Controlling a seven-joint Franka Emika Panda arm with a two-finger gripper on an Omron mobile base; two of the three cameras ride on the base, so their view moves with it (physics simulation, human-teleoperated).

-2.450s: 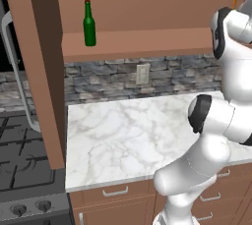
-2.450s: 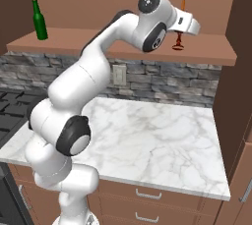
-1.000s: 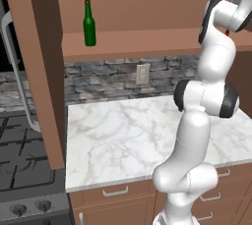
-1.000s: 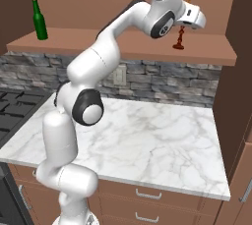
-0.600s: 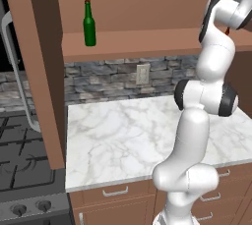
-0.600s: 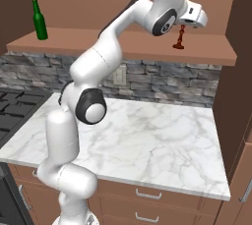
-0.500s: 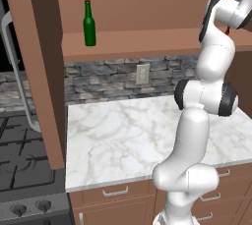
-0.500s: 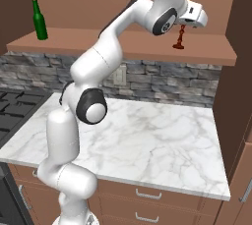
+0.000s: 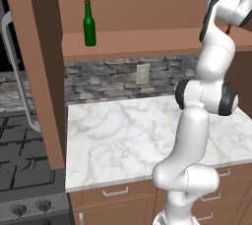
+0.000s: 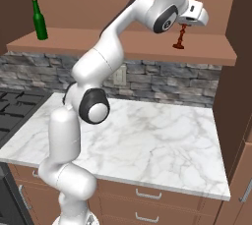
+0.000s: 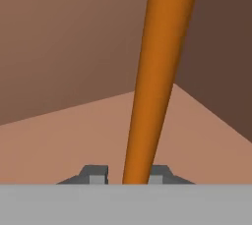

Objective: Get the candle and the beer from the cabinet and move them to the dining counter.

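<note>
Candle [image 11: 157, 81] stands between the claw [image 11: 129, 174] tips on the cabinet [image 10: 147, 47] shelf; grip uncertain.

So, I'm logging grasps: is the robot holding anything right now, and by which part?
The candle, by its orange shaft: the gripper jaws sit either side of it, closing. A firm hold cannot be told.

The candle [image 11: 157, 81] is a thin orange stick on a small dark red holder [image 10: 178, 46]. It stands up straight on the cabinet [image 10: 147, 47] shelf, right under the gripper [image 11: 127, 175], between its two tips. The beer [image 10: 39, 20] is a slim dark green bottle with a red cap. It stands upright on the same shelf, far from the gripper.
</note>
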